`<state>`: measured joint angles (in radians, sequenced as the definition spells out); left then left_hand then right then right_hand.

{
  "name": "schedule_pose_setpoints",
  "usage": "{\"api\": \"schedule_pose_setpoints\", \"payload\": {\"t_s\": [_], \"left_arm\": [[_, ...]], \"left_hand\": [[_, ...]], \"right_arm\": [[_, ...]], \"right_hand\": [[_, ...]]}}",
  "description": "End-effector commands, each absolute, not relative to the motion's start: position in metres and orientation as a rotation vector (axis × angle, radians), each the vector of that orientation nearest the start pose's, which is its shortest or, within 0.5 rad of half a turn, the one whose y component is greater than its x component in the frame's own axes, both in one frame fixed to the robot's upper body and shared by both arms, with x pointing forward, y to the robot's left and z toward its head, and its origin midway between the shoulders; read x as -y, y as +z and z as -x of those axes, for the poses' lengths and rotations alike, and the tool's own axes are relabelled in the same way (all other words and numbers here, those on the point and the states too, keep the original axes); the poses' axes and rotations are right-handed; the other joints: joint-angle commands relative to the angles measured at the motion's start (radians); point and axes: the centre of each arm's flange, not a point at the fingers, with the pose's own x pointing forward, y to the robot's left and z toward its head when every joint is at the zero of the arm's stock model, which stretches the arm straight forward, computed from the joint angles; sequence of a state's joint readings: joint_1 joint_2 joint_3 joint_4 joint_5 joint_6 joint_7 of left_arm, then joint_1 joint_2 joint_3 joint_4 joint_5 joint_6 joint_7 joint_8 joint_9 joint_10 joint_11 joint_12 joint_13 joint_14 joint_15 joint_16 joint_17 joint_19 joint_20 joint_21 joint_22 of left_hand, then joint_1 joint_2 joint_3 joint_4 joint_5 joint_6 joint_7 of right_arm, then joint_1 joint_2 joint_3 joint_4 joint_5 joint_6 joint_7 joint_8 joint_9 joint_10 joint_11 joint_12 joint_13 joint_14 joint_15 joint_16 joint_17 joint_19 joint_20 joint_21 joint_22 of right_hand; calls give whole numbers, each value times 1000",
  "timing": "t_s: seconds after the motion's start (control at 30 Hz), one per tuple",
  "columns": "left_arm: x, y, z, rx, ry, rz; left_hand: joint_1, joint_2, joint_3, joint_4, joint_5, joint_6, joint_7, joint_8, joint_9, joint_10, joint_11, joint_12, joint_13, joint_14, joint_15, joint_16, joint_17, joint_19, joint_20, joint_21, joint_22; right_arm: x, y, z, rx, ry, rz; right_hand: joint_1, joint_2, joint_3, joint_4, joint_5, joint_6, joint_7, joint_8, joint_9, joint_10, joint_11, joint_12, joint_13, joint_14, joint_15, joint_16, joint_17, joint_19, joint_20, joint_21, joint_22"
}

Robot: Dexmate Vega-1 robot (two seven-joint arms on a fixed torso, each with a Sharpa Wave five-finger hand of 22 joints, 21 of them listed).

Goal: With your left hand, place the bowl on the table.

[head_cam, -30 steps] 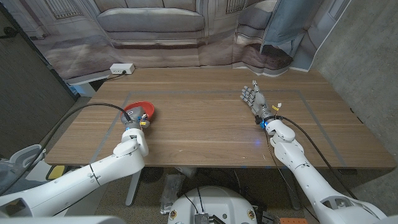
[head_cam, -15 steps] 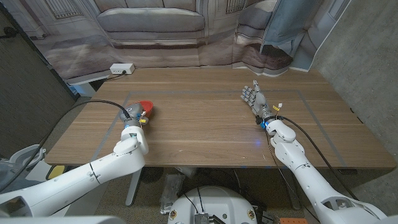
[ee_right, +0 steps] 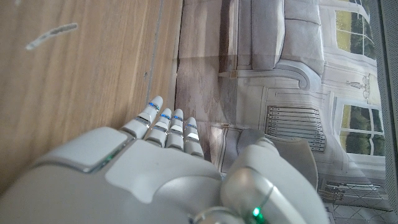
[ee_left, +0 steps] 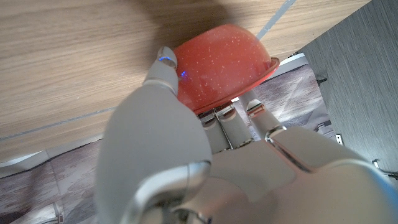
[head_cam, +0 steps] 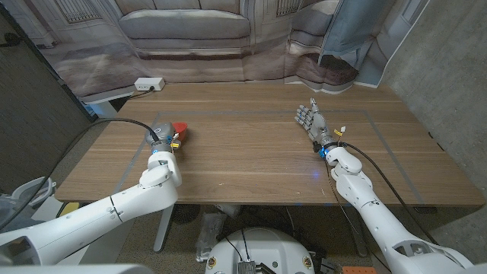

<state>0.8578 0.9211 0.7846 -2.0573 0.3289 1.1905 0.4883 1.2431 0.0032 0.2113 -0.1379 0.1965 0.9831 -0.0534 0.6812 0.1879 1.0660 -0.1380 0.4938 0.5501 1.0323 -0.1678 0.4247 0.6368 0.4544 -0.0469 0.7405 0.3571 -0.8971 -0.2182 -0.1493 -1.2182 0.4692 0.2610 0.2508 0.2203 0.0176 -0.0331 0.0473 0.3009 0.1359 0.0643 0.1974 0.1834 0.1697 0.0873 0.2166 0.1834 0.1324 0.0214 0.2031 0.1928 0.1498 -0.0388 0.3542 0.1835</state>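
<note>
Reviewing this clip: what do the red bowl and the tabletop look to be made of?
The bowl, held by the left robot hand, looks like plastic or melamine: smooth, slightly matte red with fine pale speckles and a thin rim. The table looks like wood or wood-grain laminate: brown, with straight grain lines and a low sheen. Neither can be told for certain by look alone.

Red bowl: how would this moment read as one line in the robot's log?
left hand: grips red bowl, tilted | right hand: holds nothing, fingers straight | wooden table: bowl over its left part
</note>
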Motion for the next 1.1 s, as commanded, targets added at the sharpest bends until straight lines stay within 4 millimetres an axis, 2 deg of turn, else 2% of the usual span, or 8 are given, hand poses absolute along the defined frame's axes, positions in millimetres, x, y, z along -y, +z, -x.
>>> {"api": "schedule_pose_setpoints", "payload": {"t_s": [0.03,0.73,1.1], "left_arm": [[-304,-39,-542,155,691,-1339],[-306,-25,-537,185,725,-1350],[-310,-16,-527,200,739,-1340]], "left_hand": [[67,68,5,7,5,65,60,5,14,15,-5,3,4,9,-63,-6,9,-2,-74,9,1],[67,63,7,11,4,63,58,2,10,17,-5,-3,17,20,-63,-16,34,-10,-75,34,-5],[65,61,8,14,3,63,53,9,19,22,-9,-5,24,23,-62,-23,46,-18,-78,46,-9]], "right_arm": [[245,-65,-664,577,314,-153],[244,-62,-661,593,309,-166],[243,-60,-660,599,310,-167]], "right_hand": [[5,3,-6,4,-5,5,5,-1,3,10,-2,0,3,10,2,1,3,12,-34,-4,2],[6,4,-8,3,-6,7,5,-1,3,10,0,-1,3,11,3,0,4,14,-34,-10,3],[6,5,-10,2,-6,7,6,-1,3,11,-2,-1,3,13,2,0,4,16,-34,-12,3]]}}
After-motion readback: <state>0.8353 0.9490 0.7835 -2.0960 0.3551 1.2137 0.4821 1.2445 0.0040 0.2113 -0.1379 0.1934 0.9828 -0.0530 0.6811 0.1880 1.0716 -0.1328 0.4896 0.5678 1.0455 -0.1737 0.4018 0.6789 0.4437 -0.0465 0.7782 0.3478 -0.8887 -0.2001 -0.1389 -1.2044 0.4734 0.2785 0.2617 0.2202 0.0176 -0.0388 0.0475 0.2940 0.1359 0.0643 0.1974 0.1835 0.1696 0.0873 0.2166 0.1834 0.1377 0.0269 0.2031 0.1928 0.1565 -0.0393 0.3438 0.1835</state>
